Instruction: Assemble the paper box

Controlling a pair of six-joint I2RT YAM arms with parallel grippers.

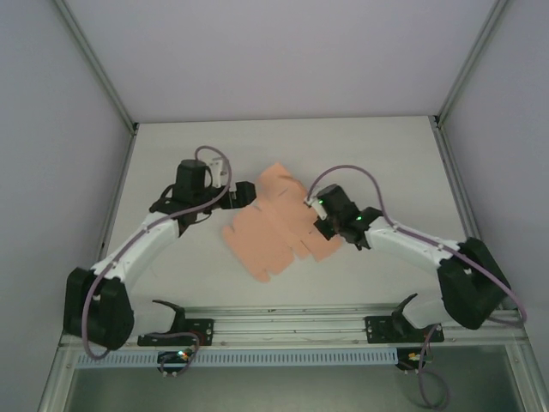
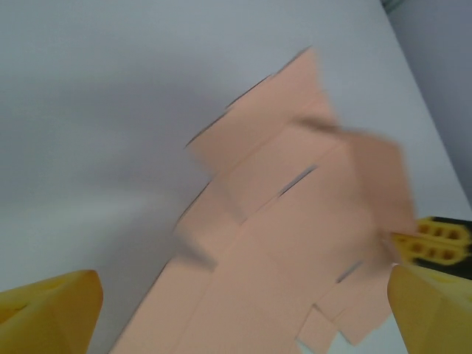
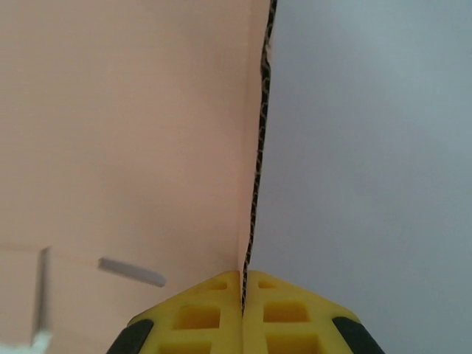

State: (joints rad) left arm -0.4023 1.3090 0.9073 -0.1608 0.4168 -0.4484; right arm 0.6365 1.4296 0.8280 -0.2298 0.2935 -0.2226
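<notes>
The paper box point(image 1: 273, 227) is a flat salmon-pink die-cut sheet with flaps and slits, lying in the middle of the white table. My left gripper point(image 1: 246, 193) is at the sheet's upper-left edge. In the left wrist view its yellow fingers point(image 2: 51, 310) stand wide apart, open, with the sheet point(image 2: 280, 221) spread below and beyond them. My right gripper point(image 1: 319, 216) is at the sheet's right side. The right wrist view has it point(image 3: 243, 284) shut on the edge of a raised panel point(image 3: 125, 133), whose corrugated edge runs straight up from between the pads.
The white table point(image 1: 377, 163) has free room behind the sheet and along both sides. Grey walls and metal frame posts point(image 1: 453, 86) bound it. A metal rail point(image 1: 283, 326) with both arm bases runs along the near edge.
</notes>
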